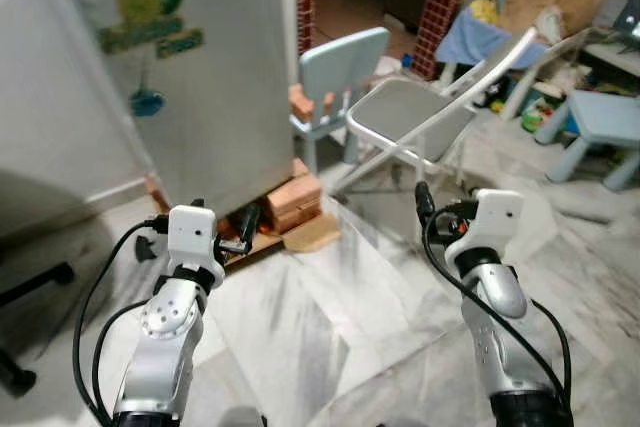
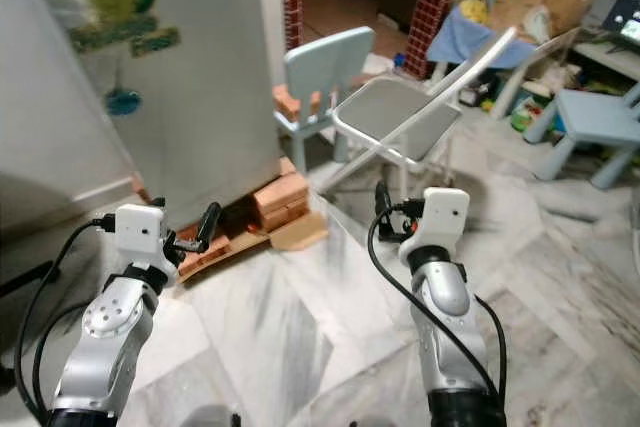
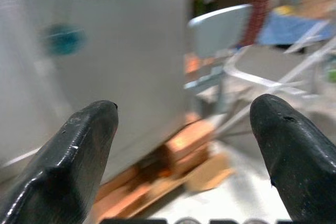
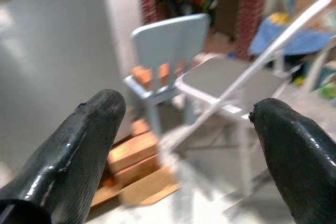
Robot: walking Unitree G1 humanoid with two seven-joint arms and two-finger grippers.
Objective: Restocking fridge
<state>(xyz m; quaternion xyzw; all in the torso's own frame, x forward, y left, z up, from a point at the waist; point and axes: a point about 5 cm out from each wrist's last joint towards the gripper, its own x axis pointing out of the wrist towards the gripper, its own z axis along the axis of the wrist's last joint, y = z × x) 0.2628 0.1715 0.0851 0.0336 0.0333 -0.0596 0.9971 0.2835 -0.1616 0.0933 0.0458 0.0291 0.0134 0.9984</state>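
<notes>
I see the grey fridge (image 1: 190, 77) ahead on my left, door closed, propped on bricks (image 1: 295, 197). A folding chair (image 1: 420, 112) and small blue chair (image 1: 340, 72) stand beside it. My left hand (image 3: 184, 145) and right hand (image 4: 184, 150) hang spread, holding nothing, above the marble floor (image 1: 330, 327).

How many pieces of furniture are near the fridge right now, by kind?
Small light-blue chairs: 1
Grey folding chairs: 1
Light-blue stools: 1
Total: 3

All stand on the marble floor, to the right of the fridge.
</notes>
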